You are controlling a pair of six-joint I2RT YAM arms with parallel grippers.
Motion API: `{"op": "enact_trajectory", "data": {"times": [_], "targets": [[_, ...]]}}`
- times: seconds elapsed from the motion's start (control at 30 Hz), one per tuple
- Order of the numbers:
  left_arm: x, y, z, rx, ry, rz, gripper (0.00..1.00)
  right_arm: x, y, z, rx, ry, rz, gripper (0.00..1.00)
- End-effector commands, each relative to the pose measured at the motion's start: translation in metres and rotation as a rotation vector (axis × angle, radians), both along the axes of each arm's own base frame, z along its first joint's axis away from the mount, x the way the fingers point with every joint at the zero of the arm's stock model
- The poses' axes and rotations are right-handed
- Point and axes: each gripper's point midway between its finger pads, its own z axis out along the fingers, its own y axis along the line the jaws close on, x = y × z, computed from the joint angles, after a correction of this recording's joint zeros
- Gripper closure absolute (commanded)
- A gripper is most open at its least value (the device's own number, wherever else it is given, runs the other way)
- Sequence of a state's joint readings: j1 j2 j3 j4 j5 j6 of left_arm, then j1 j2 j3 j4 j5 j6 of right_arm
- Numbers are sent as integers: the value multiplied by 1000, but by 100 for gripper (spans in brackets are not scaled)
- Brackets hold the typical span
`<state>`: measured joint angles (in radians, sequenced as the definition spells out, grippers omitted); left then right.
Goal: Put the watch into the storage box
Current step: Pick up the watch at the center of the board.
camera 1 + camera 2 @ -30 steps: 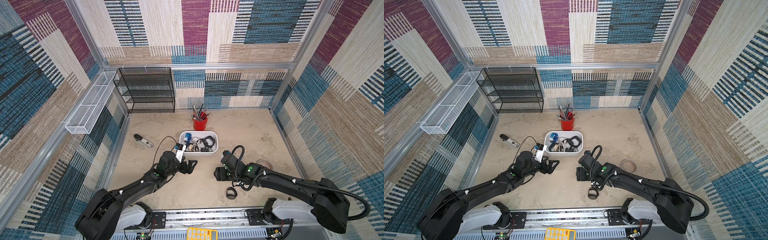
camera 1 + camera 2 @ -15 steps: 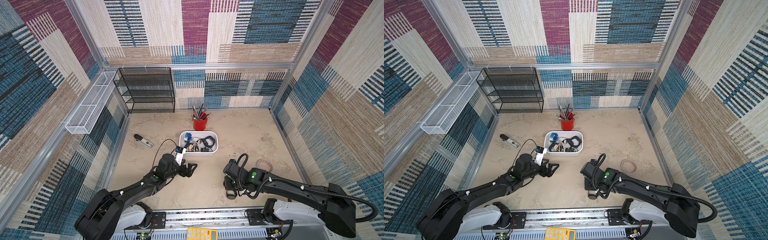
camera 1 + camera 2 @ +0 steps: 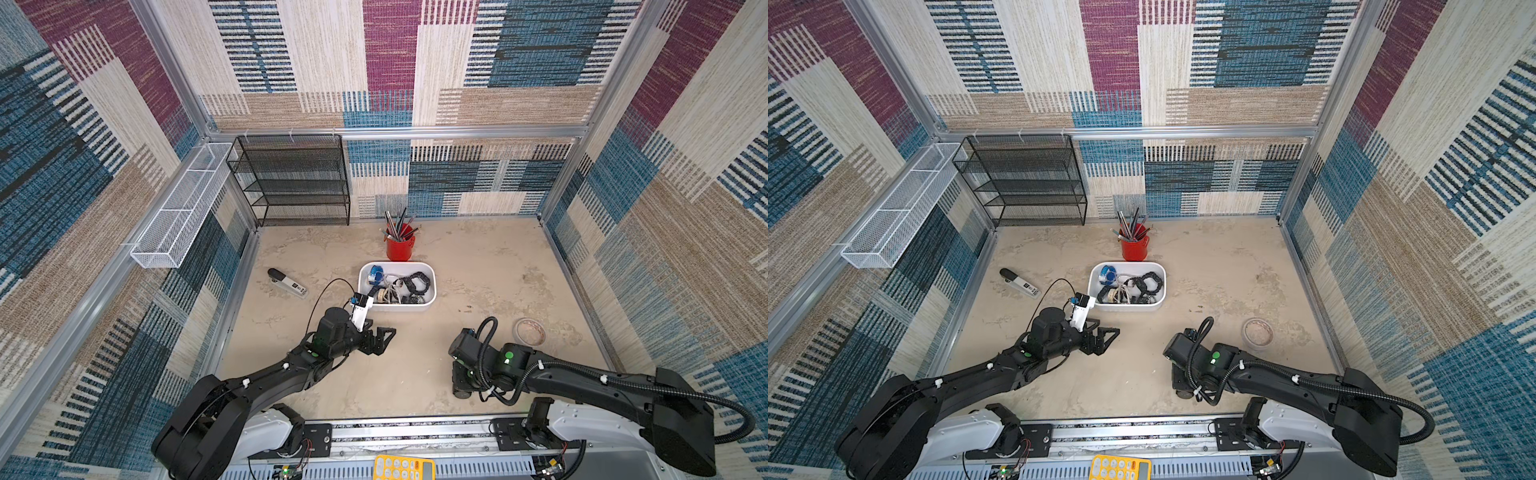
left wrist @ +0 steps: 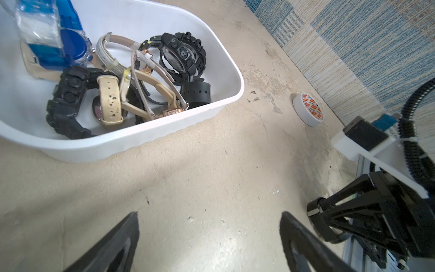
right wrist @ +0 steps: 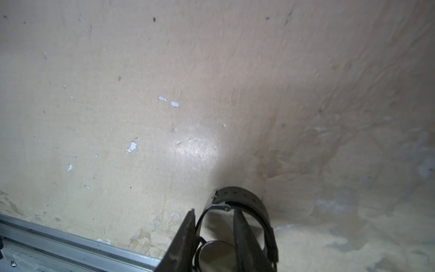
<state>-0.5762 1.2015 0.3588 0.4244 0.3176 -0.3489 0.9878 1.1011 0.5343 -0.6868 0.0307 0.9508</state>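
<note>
The watch (image 5: pixel 244 200), black with a perforated band, lies on the beige floor near the front rail, mostly hidden under my right gripper (image 3: pixel 462 384) in both top views. In the right wrist view my right gripper (image 5: pixel 215 212) stands narrow, one finger outside the band loop and one inside it, with the band's side and the round case between them. The storage box (image 3: pixel 432 286), a white tub (image 4: pixel 164 124) holding several watches, sits mid-floor. My left gripper (image 3: pixel 384 336) hovers open in front of the box, with nothing between its fingertips (image 4: pixel 209 213).
A red pen cup (image 3: pixel 400 248) stands behind the box. A tape roll (image 3: pixel 528 331) lies to the right, a stapler (image 3: pixel 286 284) to the left. A black mesh shelf (image 3: pixel 297 183) and a white wire basket (image 3: pixel 183 208) line the back left. The metal rail (image 3: pixel 415 428) borders the front.
My right arm has swung toward the front rail and come down over the watch, and its jaws have narrowed around the band. The left arm has barely moved.
</note>
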Motion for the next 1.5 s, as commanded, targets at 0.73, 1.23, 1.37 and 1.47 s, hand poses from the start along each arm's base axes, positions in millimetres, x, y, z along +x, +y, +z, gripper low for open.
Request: {"op": "enact_trajectory", "data": {"times": [0.73, 1.23, 1.37, 1.47], "targets": [[2, 3, 13, 4, -24, 17, 6, 37, 33, 4, 110, -173, -7, 100], [2, 10, 14, 0, -20, 60, 6, 78, 59, 51, 156, -392, 30, 100], [3, 10, 14, 3, -21, 60, 6, 85, 65, 59, 169, -429, 44, 100], [4, 10, 13, 5, -16, 65, 6, 93, 69, 70, 182, -469, 42, 100]]}}
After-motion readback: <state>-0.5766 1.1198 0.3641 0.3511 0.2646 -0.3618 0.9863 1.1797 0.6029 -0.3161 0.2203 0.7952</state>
